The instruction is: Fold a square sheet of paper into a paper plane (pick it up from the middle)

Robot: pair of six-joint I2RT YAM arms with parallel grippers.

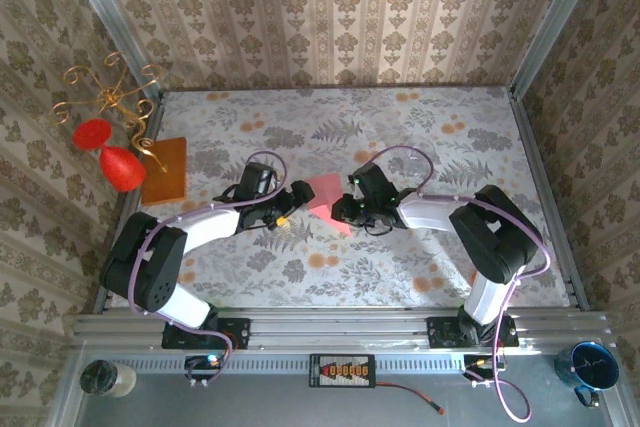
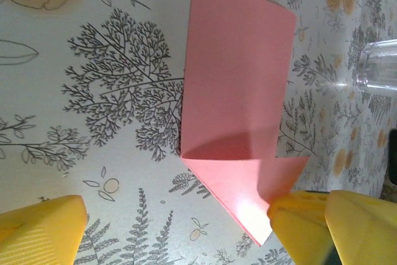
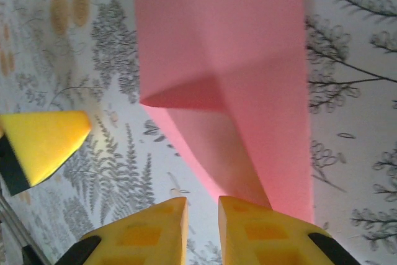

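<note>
The square sheet of paper (image 1: pixel 325 193) is salmon pink and lies on the flowered cloth between my two grippers. It is partly folded, with one corner turned over into a slanting triangular flap (image 2: pixel 248 184). My left gripper (image 2: pixel 180 234) stands wide open at the sheet's left end. Its right finger (image 2: pixel 322 228) is clear of the flap's corner, and nothing sits between the fingers. My right gripper (image 3: pixel 203 215) is at the other end of the sheet (image 3: pixel 248 60), jaws only narrowly apart with bare cloth in the gap. The sheet's raised fold ends just above its right finger (image 3: pixel 273 234).
An orange rectangular sheet (image 1: pixel 165 169) lies at the table's left edge beside a gold stand with red shades (image 1: pixel 110 147). Wallpapered walls close off the back and sides. A blue mug (image 1: pixel 590 367) and a jar (image 1: pixel 105 377) stand below the rail.
</note>
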